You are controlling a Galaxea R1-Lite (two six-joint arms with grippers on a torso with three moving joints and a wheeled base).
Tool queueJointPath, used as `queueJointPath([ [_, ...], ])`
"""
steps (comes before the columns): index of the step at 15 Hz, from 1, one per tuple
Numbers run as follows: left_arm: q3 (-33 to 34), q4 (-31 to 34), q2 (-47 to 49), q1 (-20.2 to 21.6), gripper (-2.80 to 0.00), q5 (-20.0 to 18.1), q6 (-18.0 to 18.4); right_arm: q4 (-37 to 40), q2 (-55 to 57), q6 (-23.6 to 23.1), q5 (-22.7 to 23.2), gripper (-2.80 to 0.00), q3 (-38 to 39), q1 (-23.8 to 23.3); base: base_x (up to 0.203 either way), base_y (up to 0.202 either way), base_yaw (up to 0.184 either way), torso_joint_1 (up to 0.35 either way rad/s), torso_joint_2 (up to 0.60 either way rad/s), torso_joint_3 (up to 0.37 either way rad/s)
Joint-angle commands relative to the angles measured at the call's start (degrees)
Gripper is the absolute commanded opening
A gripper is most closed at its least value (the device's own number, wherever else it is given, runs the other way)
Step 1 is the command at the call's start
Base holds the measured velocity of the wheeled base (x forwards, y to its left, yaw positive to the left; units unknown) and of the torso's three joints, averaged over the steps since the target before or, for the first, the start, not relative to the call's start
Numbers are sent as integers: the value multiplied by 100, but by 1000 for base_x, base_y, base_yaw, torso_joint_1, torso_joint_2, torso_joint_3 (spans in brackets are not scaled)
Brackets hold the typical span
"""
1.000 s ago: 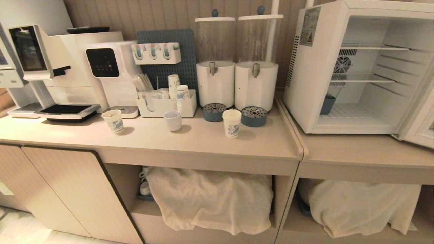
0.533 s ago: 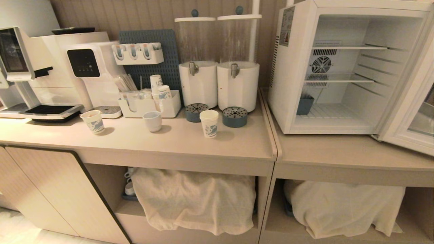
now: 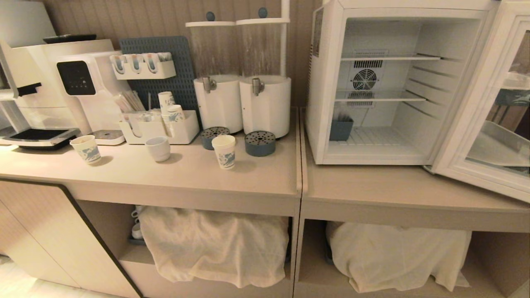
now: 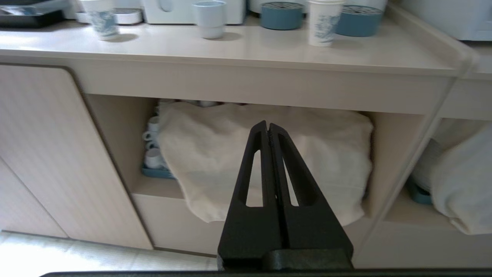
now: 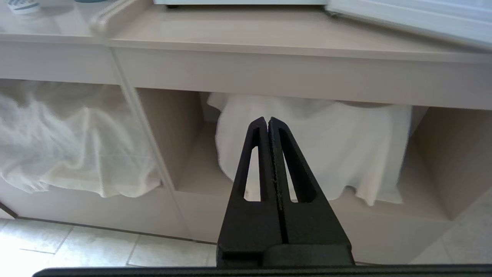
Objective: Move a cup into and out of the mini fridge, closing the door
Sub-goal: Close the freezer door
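The cup [image 3: 224, 151], a tall blue-patterned paper cup with nested rims, stands upright on the counter [image 3: 248, 182], left of the mini fridge [image 3: 372, 82], just in front of two round blue drip trays [image 3: 260, 143] under two white drink dispensers [image 3: 242, 103]. Left of the cup stand a white ceramic mug [image 3: 158, 148] and a shorter paper cup [image 3: 86, 149]. The fridge's door [image 3: 488, 107] hangs wide open to the fridge's right; a blue bin [image 3: 341, 129] sits inside at the left of the bottom shelf. The counter between cup and fridge is bare. Towels [image 3: 215, 244] drape the open shelves below. The left gripper [image 4: 268, 129] and right gripper [image 5: 267, 125] hover low before those shelves, fingers pressed together, holding nothing.
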Motion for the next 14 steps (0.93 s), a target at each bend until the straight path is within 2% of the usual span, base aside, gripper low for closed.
queueJointPath([
  [1,105,-5,9,2,-280,6,-4,4,7,-2,6,-280,-1,0,0,-195,1,2,6,2],
  [14,105,-5,9,2,-280,2,-7,4,7,-2,6,-280,-1,0,0,-191,1,1,2,2],
])
